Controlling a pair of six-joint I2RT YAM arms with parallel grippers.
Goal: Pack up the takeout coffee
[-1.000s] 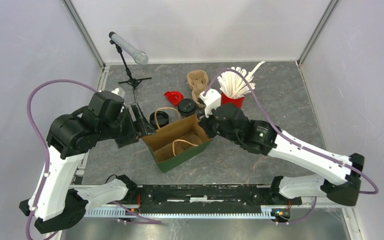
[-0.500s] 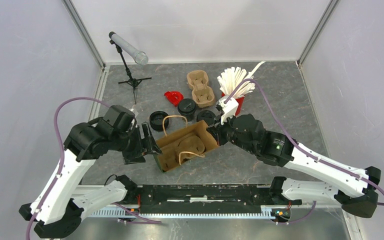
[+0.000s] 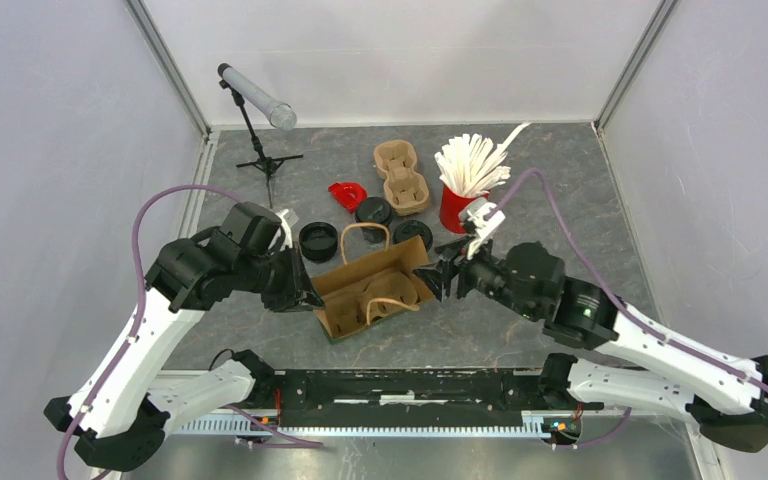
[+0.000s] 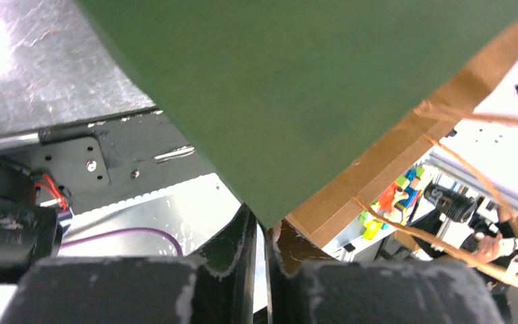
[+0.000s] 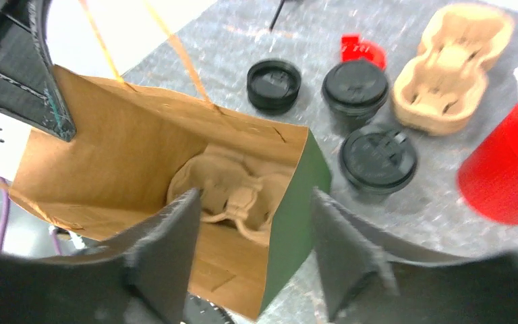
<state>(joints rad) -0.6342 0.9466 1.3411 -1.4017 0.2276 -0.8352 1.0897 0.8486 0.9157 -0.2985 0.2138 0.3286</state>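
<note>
- Green paper bag (image 3: 365,300), brown inside, sits btwn the two grippers. A pulp carrier (image 5: 233,196) lies at its bottom.
- Grip has swapped sides in the last sec. Left gripper (image 4: 260,233) was wide open just beside the bag's end. Now it's nearly closed, w/ the bag's green wall edge pinched btwn its fingers.
- Right gripper (image 5: 253,199) was clamped on the opposite rim. Now its jaws stand well apart & hold nothing. Bag mouth is right ahead of its tips, green end wall in line w/ the gap.
- Bag also got pulled back toward the arm bases & turned a bit vs a sec ago. Mouth is open, handles flopped over it.
- Prob meaning: left is now the holder steadying the bag, right is freed up to fetch.
- Two of what look like lidded cups (image 5: 355,82), black tops, & a low stack of loose black lids stand beyond the right gripper's tips, past the bag's far wall. None is in the bag yet.
- Spare carrier (image 5: 448,64) is further out the same way. Red cup (image 5: 506,175) is off beside its right finger.
- So packing looks early: carrier in, coffee still out.
- Risk: thin paper held by one pinch could slump or tear when a cup goes in.
</note>
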